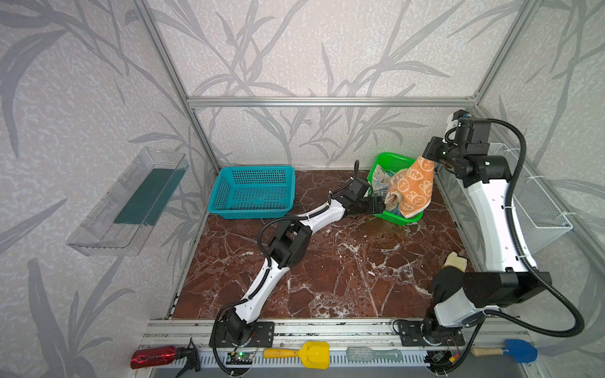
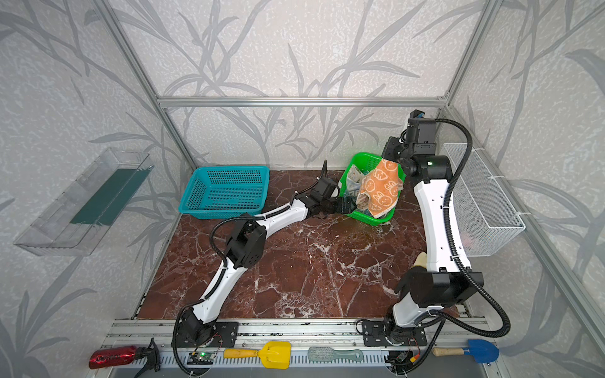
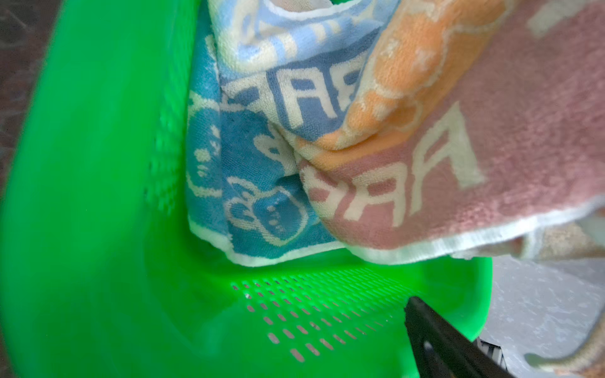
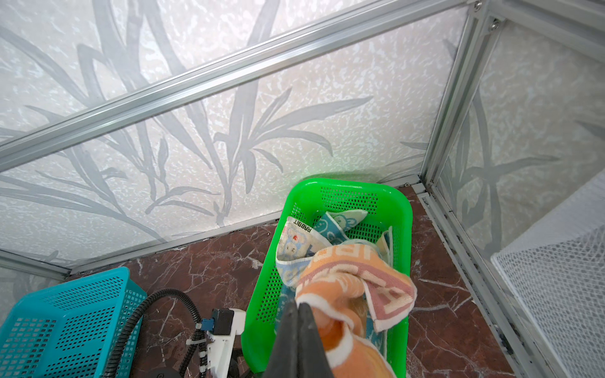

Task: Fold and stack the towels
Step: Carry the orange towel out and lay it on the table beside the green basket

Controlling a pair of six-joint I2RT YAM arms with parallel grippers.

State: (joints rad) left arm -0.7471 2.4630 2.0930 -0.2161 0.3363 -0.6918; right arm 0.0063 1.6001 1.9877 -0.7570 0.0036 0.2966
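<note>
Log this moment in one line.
right gripper: shut on orange towel | towel: hanging over green basket | left gripper: open, at basket rim | stacking: not started

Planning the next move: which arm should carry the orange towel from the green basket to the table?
Probably right. The right gripper is shut on the orange bunny towel, hanging over the green basket. The left gripper is open by the basket, holding nothing.

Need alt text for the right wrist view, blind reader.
The shut right tool holds an orange towel over a green basket containing a striped towel and a blue towel. A teal basket stands nearby on the marble table, part of the left arm between the baskets; leaf-patterned walls behind.
</note>
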